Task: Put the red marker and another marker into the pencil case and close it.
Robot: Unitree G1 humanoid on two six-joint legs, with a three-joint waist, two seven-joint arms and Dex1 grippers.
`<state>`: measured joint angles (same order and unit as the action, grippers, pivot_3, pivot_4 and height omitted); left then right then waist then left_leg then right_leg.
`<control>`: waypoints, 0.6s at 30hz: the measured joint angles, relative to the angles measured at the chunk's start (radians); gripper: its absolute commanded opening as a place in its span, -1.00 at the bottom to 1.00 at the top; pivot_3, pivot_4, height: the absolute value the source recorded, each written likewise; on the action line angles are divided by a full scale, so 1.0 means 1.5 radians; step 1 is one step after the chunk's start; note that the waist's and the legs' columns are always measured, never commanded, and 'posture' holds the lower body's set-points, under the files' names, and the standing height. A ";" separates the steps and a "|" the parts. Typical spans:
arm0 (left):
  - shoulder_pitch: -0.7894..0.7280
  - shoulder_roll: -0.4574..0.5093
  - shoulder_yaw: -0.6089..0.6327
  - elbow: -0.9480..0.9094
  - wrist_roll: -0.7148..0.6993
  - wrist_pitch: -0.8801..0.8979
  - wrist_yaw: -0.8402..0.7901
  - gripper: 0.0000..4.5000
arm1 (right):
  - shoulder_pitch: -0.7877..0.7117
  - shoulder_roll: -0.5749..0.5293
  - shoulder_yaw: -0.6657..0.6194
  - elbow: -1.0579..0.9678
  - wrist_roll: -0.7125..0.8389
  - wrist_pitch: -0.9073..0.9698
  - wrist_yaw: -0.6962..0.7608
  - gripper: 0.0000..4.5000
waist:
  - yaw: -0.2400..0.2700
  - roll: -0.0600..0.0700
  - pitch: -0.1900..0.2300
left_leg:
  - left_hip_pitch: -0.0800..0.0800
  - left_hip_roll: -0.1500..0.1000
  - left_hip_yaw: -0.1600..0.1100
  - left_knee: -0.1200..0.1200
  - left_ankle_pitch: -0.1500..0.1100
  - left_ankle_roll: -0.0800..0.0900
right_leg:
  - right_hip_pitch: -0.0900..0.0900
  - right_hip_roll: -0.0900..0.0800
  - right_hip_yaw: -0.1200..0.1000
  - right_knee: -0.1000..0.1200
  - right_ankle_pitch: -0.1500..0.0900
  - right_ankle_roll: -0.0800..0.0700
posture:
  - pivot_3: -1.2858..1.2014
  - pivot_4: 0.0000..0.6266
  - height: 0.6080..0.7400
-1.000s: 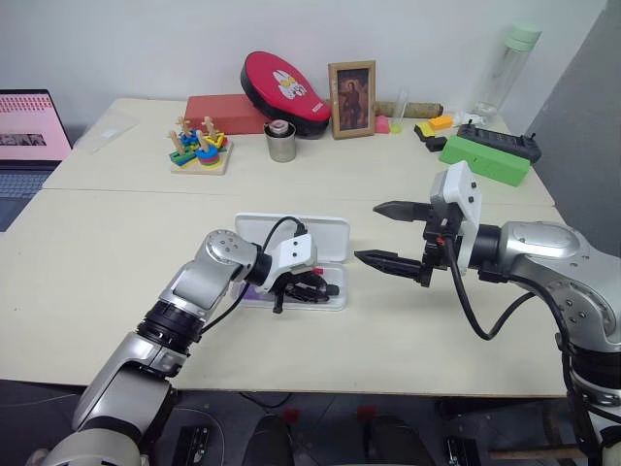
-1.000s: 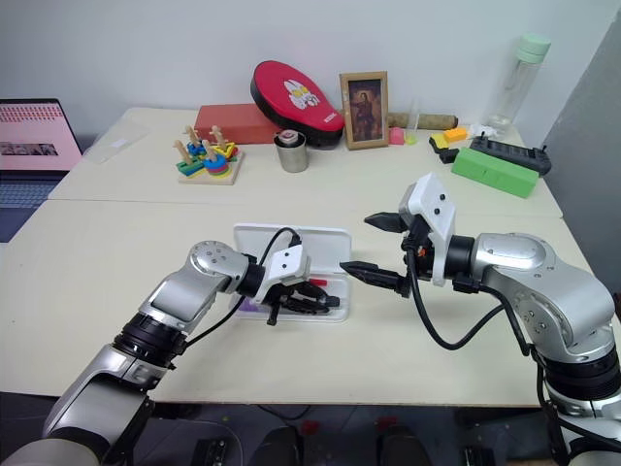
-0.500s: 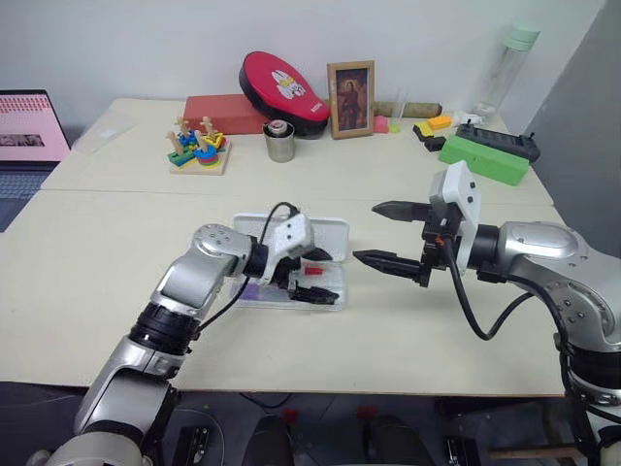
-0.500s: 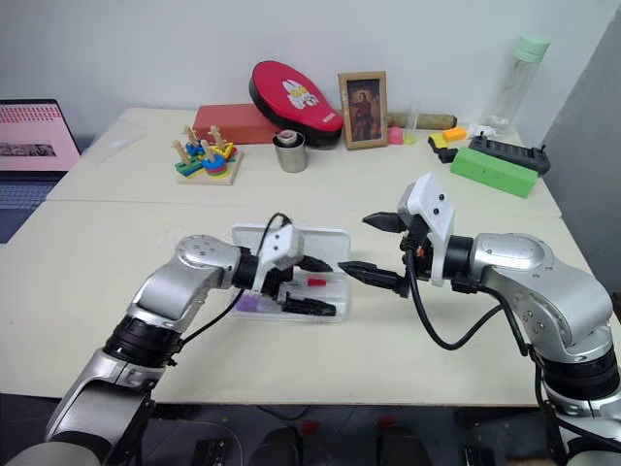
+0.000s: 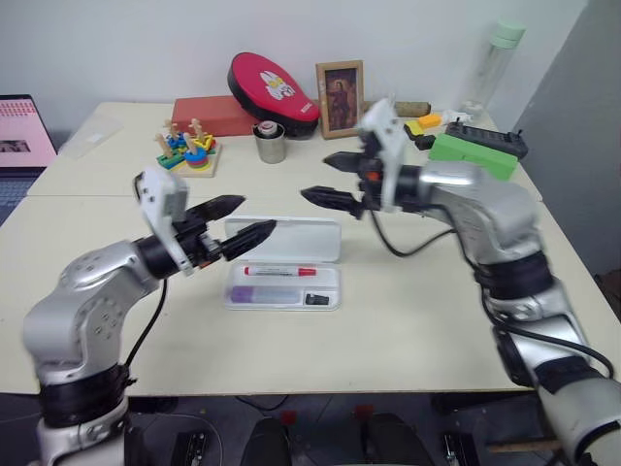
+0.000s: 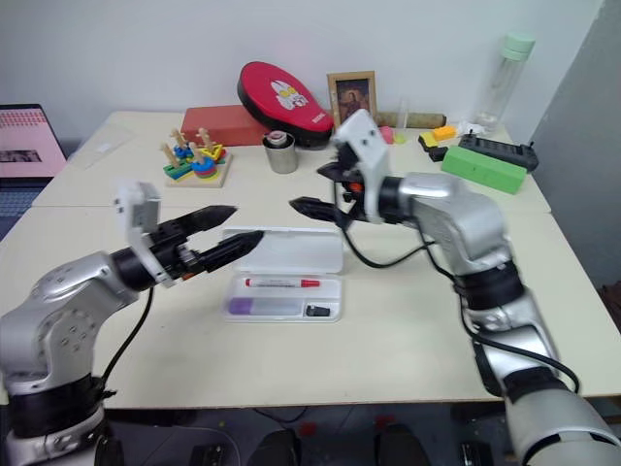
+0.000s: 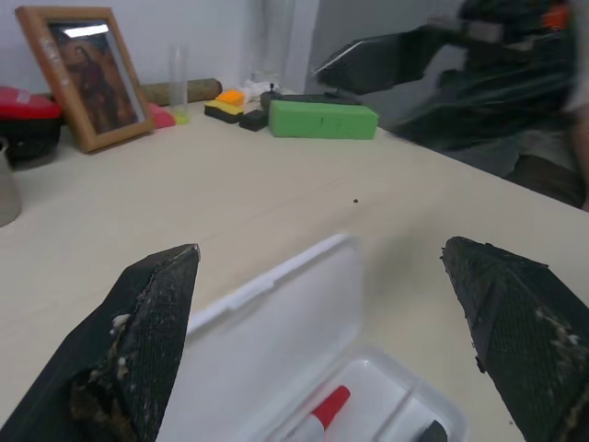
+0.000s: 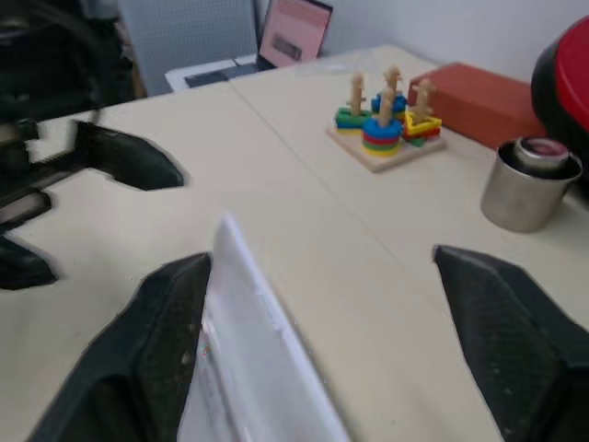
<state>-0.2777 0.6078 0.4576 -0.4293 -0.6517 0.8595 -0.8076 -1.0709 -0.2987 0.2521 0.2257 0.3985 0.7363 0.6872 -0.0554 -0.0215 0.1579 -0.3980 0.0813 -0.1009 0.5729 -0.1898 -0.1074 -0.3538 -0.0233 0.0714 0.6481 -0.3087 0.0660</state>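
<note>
Markers are already inside the pencil case, which lies open near the middle of a pale table. The red marker lies along the far side of the tray, and the lilac marker lies just beside it on the near side. A small black piece sits at the tray's right end; what it is cannot be made out. The lid is standing up on its hinge behind the tray, so by the look of it only the closing is left.

The left gripper is held above the table to the left of the case, fingers spread and empty, pointing toward the lid. The right gripper is held above the table beyond the lid, fingers apart and holding nothing.

In the right wrist view the lid's edge is seen close between that gripper's fingers, but blurred, and whether it is touched cannot be told. In the left wrist view the tray is cut off, with just the red cap clear.
</note>
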 measured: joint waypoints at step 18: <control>0.160 0.052 0.132 -0.035 -0.080 -0.014 0.053 1.00 | -0.035 0.079 0.041 0.230 -0.182 -0.148 0.042 -0.98 | 0.014 0.001 0.001 | 0.000 0.000 0.001 0.000 0.000 -0.001 | 0.000 -0.001 0.000 -0.001 0.000 0.000 | 0.03 -0.52 1.00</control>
<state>-0.0382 0.6863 0.6550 -0.4823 -0.7715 0.8380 -0.7287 -1.1231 -0.1809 0.3130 0.5713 0.1259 0.5141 0.7496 -0.0345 -0.0205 0.1586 -0.3987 0.0810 -0.0993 0.5724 -0.1902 -0.1082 -0.3545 -0.0240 0.0715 0.6469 -0.3087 0.0660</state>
